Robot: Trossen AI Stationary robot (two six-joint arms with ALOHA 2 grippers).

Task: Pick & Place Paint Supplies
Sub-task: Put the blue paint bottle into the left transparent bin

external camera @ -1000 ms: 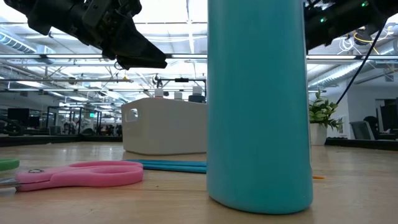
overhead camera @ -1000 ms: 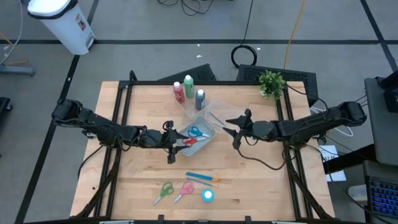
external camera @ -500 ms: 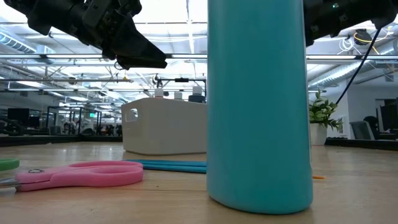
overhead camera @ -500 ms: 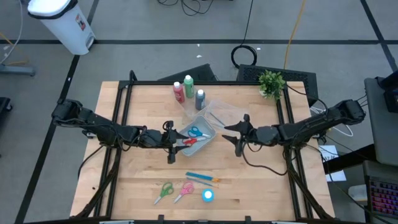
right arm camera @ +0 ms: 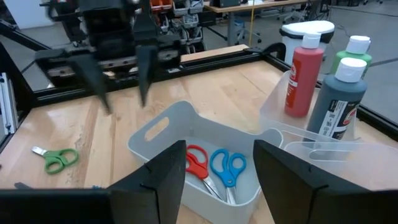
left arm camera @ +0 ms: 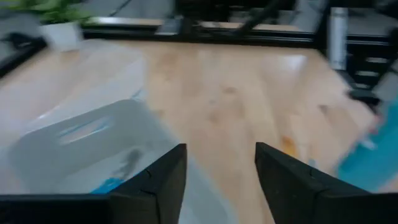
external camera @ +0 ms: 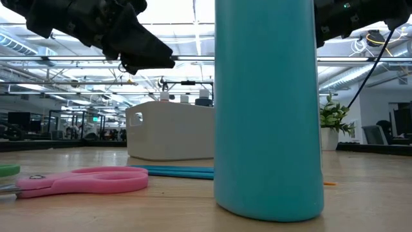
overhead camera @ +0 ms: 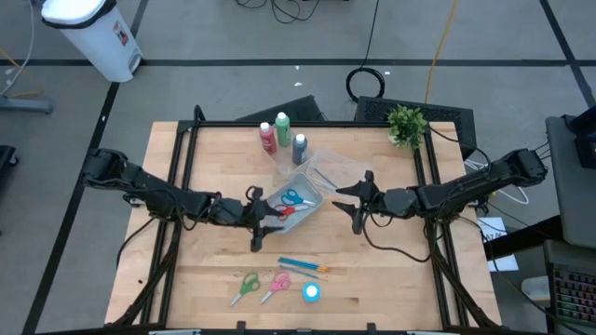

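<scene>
Inside the light grey rounded tub [right arm camera: 186,140] lie plastic-handled scissors [right arm camera: 214,171].

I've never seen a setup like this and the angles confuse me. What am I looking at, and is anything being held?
Two dark robot arms work at a wooden table. One camera looks straight down, one sits at table height, and one rides on each wrist. The left gripper and right gripper hover open either side of a light grey tub holding red scissors and blue scissors. Neither holds anything. Behind the tub stand red, green and grey bottles. Near the front edge lie green scissors, pink scissors, blue brushes and a light blue bottle, which fills the table-height picture.
</scene>
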